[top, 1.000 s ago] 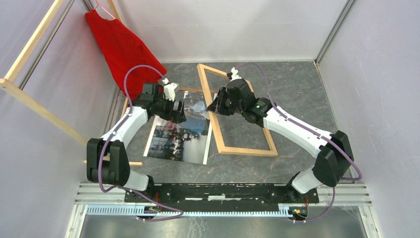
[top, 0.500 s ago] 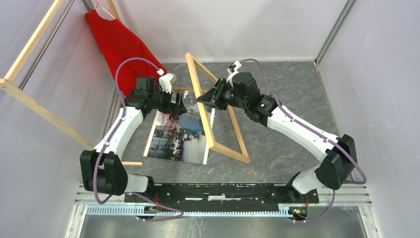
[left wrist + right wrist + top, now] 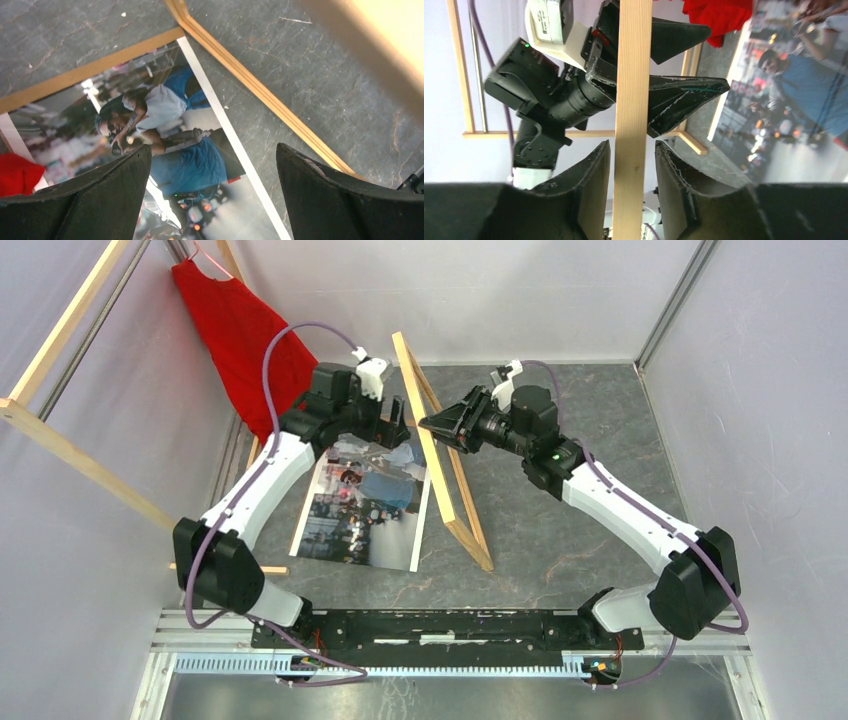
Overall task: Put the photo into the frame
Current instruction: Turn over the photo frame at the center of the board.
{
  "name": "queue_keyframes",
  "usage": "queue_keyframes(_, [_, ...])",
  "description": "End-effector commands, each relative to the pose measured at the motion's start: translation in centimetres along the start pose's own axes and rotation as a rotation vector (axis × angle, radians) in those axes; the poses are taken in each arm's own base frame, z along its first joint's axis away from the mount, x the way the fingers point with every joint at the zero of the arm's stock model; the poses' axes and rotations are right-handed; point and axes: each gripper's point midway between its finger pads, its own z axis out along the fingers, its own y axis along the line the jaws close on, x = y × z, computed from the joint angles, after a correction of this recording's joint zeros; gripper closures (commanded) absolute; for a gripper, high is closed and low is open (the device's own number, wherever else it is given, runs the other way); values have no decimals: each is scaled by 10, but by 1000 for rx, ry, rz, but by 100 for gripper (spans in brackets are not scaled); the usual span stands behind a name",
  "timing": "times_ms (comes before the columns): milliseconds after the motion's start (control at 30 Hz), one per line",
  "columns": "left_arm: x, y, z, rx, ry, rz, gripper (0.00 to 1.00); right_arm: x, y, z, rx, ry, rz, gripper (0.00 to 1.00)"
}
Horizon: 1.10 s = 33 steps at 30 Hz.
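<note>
The photo lies face up on the dark table, left of centre, showing people in blue. The thin light-wood frame stands tipped up on its long edge beside the photo's right side. My right gripper straddles the raised bar; it is open, with a slim gap showing on each side of the wood. My left gripper hovers wide open over the photo's far end, just left of the raised bar, holding nothing.
A brown backing board sticks out from under the photo's far edge. A red cloth hangs at the back left by long wooden rack bars. White walls close in on three sides.
The frame has gone from partly tilted up to standing nearly on edge. My right gripper rose with its bar and its jaws have loosened. My left gripper moved back and right, up to the frame.
</note>
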Motion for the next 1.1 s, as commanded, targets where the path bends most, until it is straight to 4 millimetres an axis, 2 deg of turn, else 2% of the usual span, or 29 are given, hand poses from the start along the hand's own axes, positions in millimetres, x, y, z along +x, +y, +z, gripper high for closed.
queue_keyframes(0, [-50,-12,12,-32,-107,-4,0,-12,10,-19,-17,7,-116,52])
queue_keyframes(100, [-62,-20,23,-28,-115,9,0,-19,3,-23,37,24,-190,38])
queue_keyframes(267, [-70,-38,42,-5,-108,36,0,-22,-8,-29,116,86,-303,35])
queue_keyframes(367, [-75,-44,49,-1,-107,53,0,-35,-8,-39,181,63,-384,32])
queue_keyframes(533, [-85,-50,59,7,-100,75,0,-59,-6,-55,285,25,-510,32])
queue_keyframes(733, [-94,-59,72,21,-100,102,0,-79,-19,-71,449,8,-632,44])
queue_keyframes(1067, [-100,-67,88,42,-95,134,0,-91,-19,-84,501,2,-692,45])
